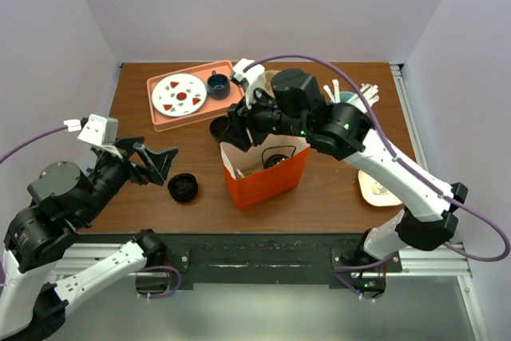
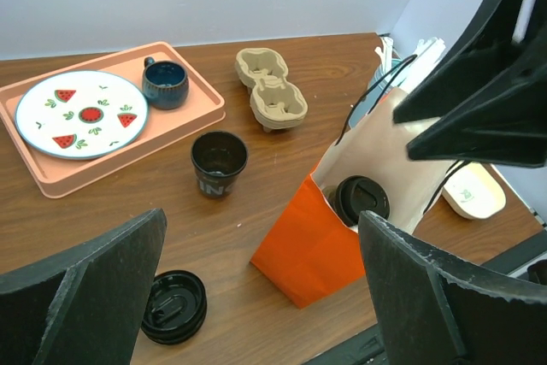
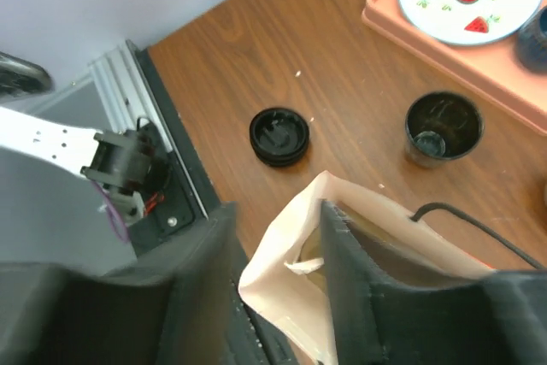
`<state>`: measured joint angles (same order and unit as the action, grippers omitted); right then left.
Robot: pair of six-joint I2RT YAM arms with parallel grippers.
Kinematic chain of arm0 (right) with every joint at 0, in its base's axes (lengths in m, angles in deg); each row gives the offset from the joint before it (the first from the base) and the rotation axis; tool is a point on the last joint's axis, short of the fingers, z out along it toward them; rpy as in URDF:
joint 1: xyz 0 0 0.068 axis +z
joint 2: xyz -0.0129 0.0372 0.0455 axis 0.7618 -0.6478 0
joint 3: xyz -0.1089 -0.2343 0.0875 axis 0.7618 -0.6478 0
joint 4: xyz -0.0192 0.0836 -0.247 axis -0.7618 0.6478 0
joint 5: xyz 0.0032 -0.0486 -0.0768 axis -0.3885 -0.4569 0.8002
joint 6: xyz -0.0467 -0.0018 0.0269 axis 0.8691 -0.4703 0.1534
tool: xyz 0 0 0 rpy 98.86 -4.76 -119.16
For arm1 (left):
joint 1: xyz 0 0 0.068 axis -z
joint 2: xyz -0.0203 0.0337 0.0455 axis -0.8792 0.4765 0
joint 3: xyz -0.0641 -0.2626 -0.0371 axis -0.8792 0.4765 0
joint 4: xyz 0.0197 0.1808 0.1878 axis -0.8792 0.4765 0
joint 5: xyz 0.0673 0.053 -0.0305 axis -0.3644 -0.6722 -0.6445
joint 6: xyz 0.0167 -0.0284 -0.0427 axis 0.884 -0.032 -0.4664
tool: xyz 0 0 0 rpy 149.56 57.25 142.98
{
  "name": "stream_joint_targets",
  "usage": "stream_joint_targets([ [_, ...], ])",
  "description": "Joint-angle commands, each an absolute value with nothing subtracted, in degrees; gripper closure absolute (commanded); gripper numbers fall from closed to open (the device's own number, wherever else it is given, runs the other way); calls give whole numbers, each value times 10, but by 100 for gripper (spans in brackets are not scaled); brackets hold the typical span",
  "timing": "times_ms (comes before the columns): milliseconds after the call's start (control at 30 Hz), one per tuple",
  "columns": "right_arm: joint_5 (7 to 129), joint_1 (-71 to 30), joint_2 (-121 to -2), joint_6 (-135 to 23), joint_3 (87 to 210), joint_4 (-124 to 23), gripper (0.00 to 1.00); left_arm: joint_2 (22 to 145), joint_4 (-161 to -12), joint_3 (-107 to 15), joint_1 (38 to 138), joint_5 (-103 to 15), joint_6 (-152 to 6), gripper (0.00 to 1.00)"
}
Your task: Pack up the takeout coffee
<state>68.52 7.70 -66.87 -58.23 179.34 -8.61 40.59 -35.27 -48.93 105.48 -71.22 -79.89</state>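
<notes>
Brown wooden table (image 1: 335, 197), pale walls. Cardboard cup carrier (image 2: 272, 87): seen whole in the left wrist view only. Orange bag (image 1: 267, 181): takeout coffee (image 2: 361, 200) upright inside. Pink tray (image 2: 184, 117): plate (image 2: 81, 113), blue mug (image 2: 164, 83). Left gripper (image 2: 261, 228): spread wide, empty. Right gripper (image 3: 278, 211): fingers parted above the bag's rim.

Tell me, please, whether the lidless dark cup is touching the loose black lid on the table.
Apart. The left wrist view shows bare table between the lidless cup and the loose lid.
</notes>
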Motion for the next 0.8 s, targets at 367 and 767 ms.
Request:
stream_joint_targets([
  [367, 853, 77, -574, -795, 1894, -23, 1, 413, -434, -525, 1057, -686, -770, 0],
  [767, 955, 77, -438, -869, 1797, -7, 1, 443, -481, -561, 1057, -634, -749, 0],
])
